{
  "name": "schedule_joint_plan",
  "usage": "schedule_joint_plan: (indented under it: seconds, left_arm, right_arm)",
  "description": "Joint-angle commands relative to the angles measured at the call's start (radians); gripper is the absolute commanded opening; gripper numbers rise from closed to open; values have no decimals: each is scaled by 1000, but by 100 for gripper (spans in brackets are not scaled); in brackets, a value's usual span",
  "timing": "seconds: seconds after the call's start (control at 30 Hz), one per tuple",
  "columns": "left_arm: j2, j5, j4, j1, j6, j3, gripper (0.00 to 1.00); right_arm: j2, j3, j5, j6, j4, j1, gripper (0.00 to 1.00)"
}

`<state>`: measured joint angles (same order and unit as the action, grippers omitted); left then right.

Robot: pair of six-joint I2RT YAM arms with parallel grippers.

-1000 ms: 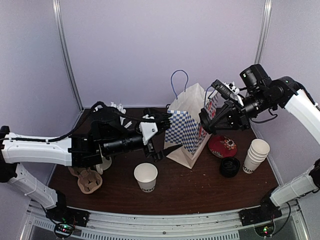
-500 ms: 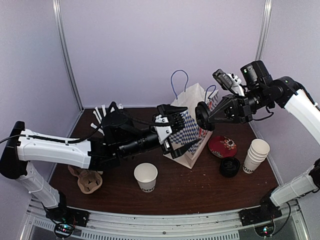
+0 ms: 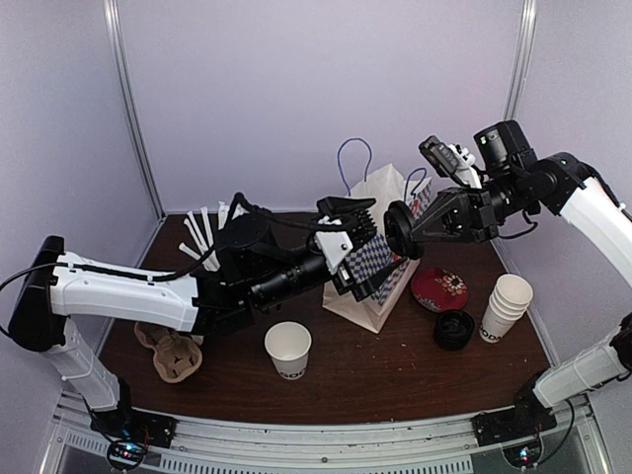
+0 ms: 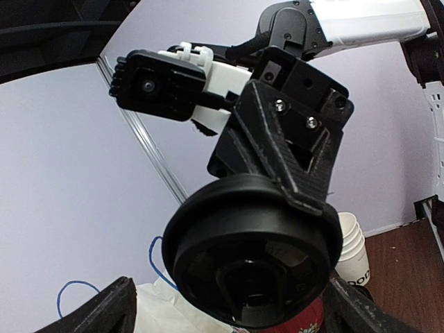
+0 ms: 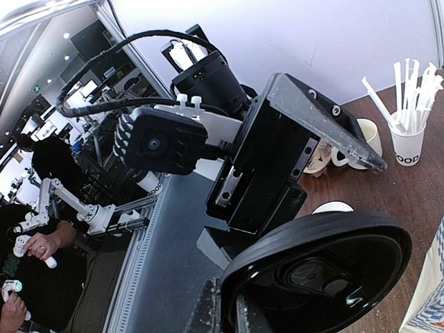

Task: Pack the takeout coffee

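The black lid point(image 3: 399, 230), clamped edge-on in the right end effector point(image 3: 417, 230), hangs just beside the checkered bag point(image 3: 385, 193) and its open rim. The left end effector point(image 3: 360, 247), fingers apart, sits close before it. A lidless paper cup point(image 3: 287, 348) stands alone near the front edge of the desk point(image 3: 375, 380).

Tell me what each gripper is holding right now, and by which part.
The right gripper pinches a black lid edge-on by its rim. The left gripper is open and holds nothing.

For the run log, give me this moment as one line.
right fingers: shut on black lid, aloft | left fingers: open, facing lid | front cup: unlidded
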<state>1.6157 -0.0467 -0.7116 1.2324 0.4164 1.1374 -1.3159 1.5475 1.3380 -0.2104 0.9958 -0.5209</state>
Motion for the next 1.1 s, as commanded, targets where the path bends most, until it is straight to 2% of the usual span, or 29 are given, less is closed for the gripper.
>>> schedule_joint_plan:
  seconds: [0.0,0.33,0.6,0.73,0.9,1.07]
  left_arm:
    - [21,-12,-84,-1,-18,39,97]
    - [34,46,-55,-1,-13,56,93]
    - [12,182,-21,-1,1,17,91]
    - [26,136,-23,-1,-2,36,85]
    - [46,62,-150,-1,-29,16,87]
    - [72,79,-153,-1,-49,38,89]
  right_arm:
    - [11,-9,27,7,-23,2,5]
    - [7,-4,30,14,-31,2,5]
    - [-2,-3,28,21,-38,2,5]
    - [-6,-3,31,32,-50,2,5]
    - [-11,-8,48,56,-71,2,7]
    - [-15,-22,70,88,-108,2,7]
